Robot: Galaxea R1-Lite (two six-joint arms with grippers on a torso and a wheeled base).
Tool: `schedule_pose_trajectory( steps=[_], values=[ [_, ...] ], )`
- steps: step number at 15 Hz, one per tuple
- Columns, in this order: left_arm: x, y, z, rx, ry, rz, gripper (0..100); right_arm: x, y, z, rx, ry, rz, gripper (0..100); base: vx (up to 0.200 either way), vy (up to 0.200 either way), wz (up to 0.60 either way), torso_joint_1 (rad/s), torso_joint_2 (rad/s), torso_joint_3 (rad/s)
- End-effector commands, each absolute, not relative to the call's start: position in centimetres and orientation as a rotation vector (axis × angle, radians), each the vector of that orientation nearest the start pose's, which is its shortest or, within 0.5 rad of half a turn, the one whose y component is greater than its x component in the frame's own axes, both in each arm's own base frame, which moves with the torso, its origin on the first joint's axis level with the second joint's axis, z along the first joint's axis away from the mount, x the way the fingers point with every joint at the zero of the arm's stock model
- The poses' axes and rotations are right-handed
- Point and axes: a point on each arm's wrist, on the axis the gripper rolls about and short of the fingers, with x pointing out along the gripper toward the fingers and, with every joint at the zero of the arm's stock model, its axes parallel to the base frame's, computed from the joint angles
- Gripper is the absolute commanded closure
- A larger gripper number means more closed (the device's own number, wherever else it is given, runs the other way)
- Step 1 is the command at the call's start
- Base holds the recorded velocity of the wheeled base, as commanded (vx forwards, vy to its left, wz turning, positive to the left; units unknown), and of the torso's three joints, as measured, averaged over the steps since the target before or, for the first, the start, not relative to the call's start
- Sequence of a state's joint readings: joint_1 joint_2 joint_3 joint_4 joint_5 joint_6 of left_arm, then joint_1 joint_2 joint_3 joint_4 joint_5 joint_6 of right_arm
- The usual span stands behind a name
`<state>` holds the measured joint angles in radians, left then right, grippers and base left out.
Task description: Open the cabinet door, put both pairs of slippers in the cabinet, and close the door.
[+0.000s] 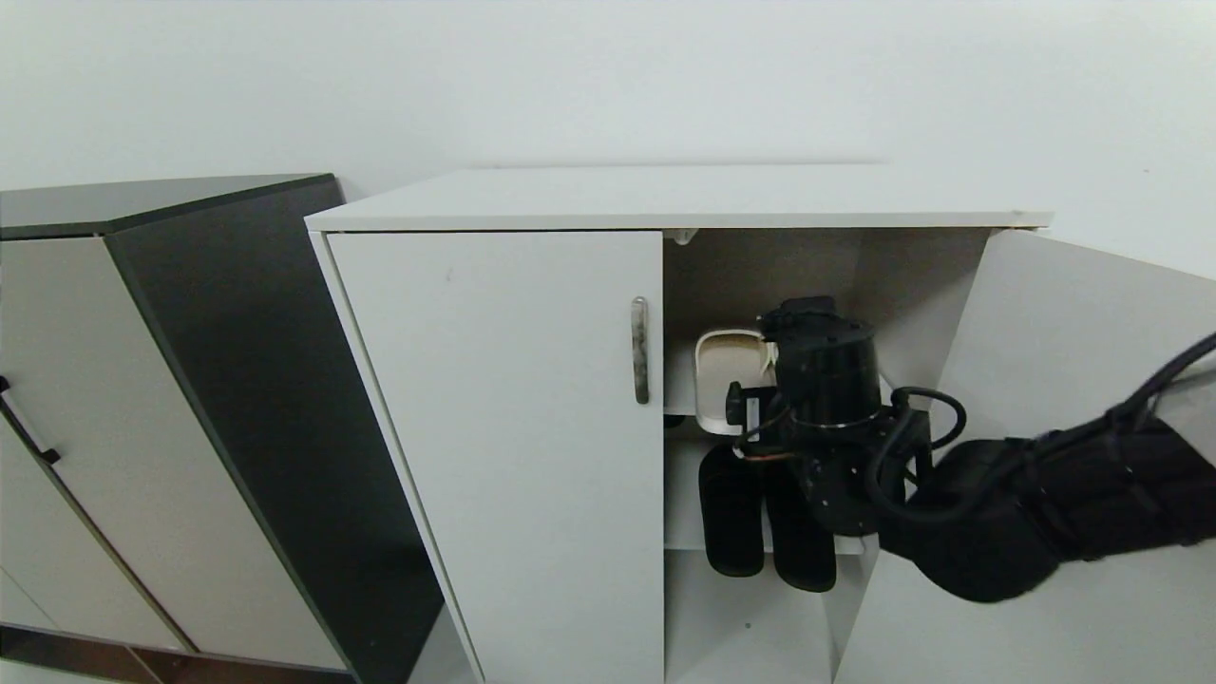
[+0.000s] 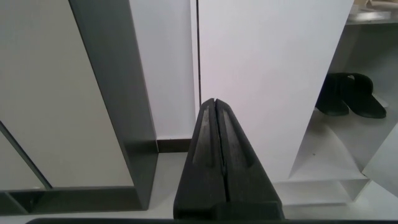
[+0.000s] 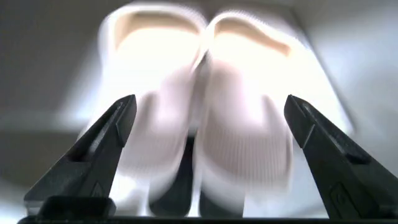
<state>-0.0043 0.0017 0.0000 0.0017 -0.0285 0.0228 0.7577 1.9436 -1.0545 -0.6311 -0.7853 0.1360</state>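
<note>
The right gripper (image 3: 210, 106) sat inside the cabinet (image 1: 665, 199), open, one finger either side of the white slippers (image 1: 727, 375) and apparently clear of both. The pair lay side by side on the upper shelf (image 1: 676, 404), its long axis running from the gripper toward the cabinet's back. The black slippers (image 1: 765, 522) lay on the shelf below, their near ends overhanging its front edge.

With both pairs inside, the remaining job looked to be a straight pull back along that axis, then closing the right door (image 1: 1064, 380), which stood open beside the right arm. That arm was by far the nearer. The left gripper (image 2: 216, 106) was closed on nothing, low and outside, facing the shut left door (image 1: 494, 427).

In the head view the right wrist covered the gripper's fingers and part of the white pair. The right wrist view showed the slippers blurred, so contact could not be ruled out, and their near ends were in view. Whatever stood behind the left door was hidden.
</note>
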Motion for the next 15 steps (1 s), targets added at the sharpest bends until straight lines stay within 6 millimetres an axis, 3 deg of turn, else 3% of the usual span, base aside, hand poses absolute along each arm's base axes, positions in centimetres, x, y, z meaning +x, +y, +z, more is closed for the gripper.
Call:
schedule_pose_trajectory(
  steps=[1,2,3,10,15],
  values=[
    [-2.3,-0.1,7.5,0.023,0.003,-0.034,100,23.3,23.1,17.1,-0.026,0.158,0.029,0,0.0,0.0,0.0,0.0,0.0,0.0],
    [-2.3,-0.1,7.5,0.021,0.003,-0.034,100,22.8,22.8,16.4,-0.027,0.159,0.035,0,0.0,0.0,0.0,0.0,0.0,0.0],
    [-2.3,-0.1,7.5,0.023,0.003,-0.035,100,22.7,22.7,16.0,-0.024,0.154,0.037,100,0.0,0.0,0.0,0.0,0.0,0.0],
    [-2.3,-0.1,7.5,0.023,0.003,-0.035,100,22.8,23.8,13.2,-0.075,0.201,0.058,100,0.0,0.0,0.0,0.0,0.0,0.0],
    [-2.3,-0.1,7.5,0.023,0.003,-0.035,100,23.0,24.1,12.9,-0.039,0.17,0.076,100,0.0,0.0,0.0,0.0,0.0,0.0]
  ],
)
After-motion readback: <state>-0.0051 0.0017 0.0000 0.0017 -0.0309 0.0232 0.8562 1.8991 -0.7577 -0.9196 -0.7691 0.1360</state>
